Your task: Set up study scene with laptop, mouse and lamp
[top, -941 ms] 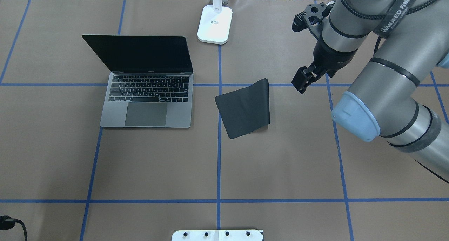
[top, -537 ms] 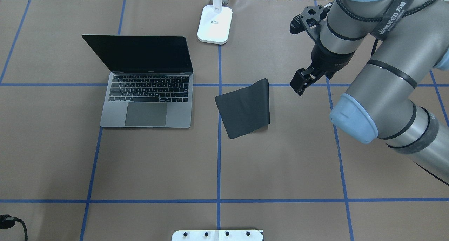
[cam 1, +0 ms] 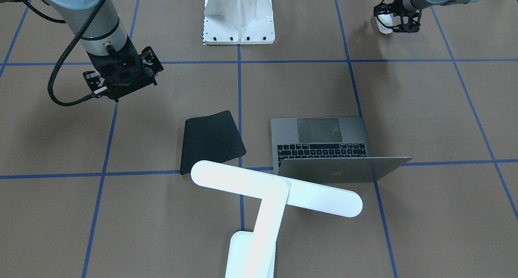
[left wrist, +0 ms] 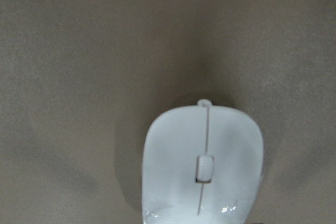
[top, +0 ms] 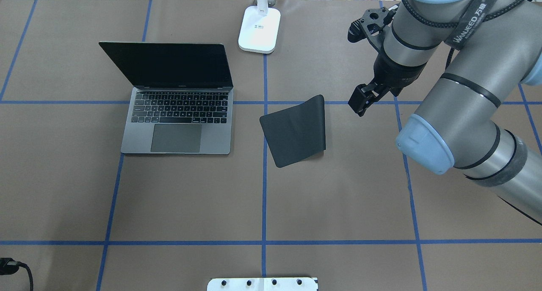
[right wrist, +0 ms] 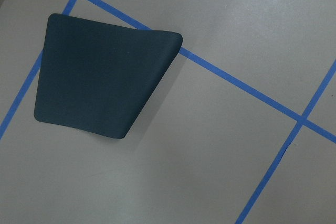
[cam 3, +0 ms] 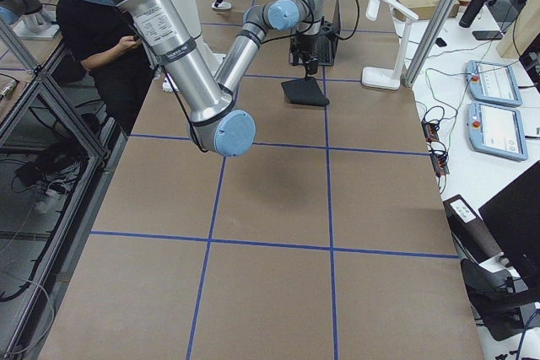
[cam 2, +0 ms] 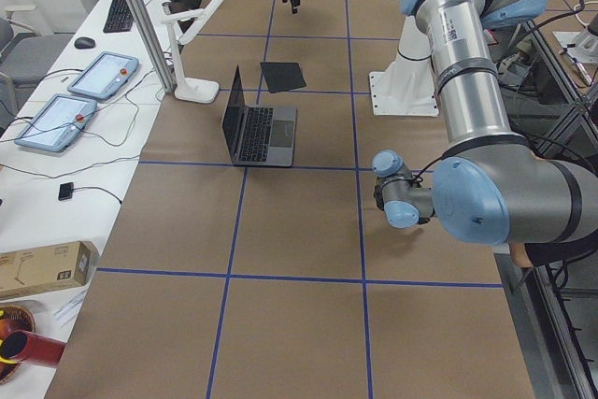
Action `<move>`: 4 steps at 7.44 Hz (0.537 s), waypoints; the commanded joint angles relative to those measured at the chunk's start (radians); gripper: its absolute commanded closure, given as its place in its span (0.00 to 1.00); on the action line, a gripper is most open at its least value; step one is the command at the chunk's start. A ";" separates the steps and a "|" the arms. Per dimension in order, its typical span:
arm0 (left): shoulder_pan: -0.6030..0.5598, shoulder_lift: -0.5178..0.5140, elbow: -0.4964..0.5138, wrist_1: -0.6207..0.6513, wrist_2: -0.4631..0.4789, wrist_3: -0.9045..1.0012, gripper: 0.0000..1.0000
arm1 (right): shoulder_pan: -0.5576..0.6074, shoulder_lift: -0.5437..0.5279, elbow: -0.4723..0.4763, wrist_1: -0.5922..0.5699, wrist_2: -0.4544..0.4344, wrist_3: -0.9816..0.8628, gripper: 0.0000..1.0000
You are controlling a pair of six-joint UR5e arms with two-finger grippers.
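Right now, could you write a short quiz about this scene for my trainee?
1. In the overhead view, on which side of the laptop does the pad lie?
2. True or false: the laptop lid is shut.
3. What does the left wrist view show? A laptop, B mouse, C pad.
Key: 1 right; 2 false; 3 B.
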 commanded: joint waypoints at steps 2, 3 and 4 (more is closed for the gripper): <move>-0.004 -0.003 -0.002 0.004 -0.001 0.004 0.17 | -0.001 0.000 -0.001 0.000 -0.002 0.000 0.00; -0.004 -0.003 -0.002 0.004 -0.001 0.004 0.17 | -0.001 -0.001 -0.001 0.000 -0.003 0.000 0.00; -0.008 -0.003 -0.003 0.004 0.000 0.004 0.17 | -0.001 -0.003 -0.001 0.000 -0.003 0.000 0.00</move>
